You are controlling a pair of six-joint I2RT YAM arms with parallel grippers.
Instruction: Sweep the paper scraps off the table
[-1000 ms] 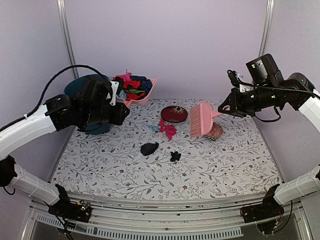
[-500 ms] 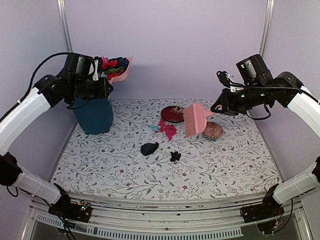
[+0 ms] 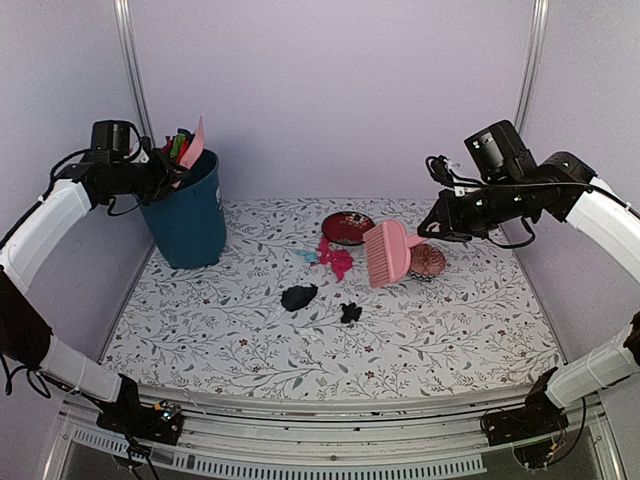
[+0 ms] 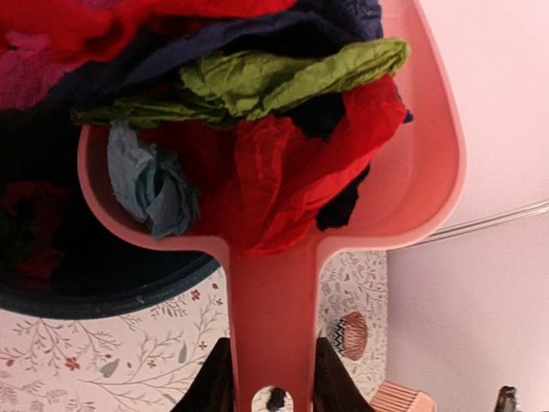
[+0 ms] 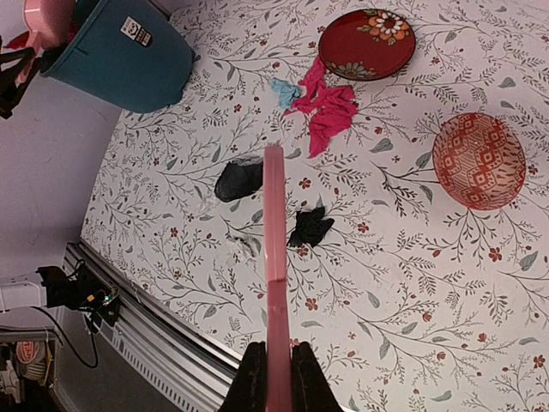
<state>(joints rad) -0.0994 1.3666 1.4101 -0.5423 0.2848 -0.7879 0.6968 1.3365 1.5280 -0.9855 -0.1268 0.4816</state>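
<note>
Midway through the clean-up, the patterned surface (image 3: 450,330) is only part cleared. At ten o'clock, above the teal bin (image 3: 190,225), the left pincer (image 4: 273,378) clamps the handle of a pink dustpan (image 4: 429,180) heaped with paper scraps (image 4: 257,86). At two o'clock the right pincer (image 5: 274,365), pinching the pink brush (image 3: 385,252), hovers. Left to sweep: a pink-and-blue clump (image 3: 335,258) toward twelve and two black bits (image 3: 298,296) near centre.
</note>
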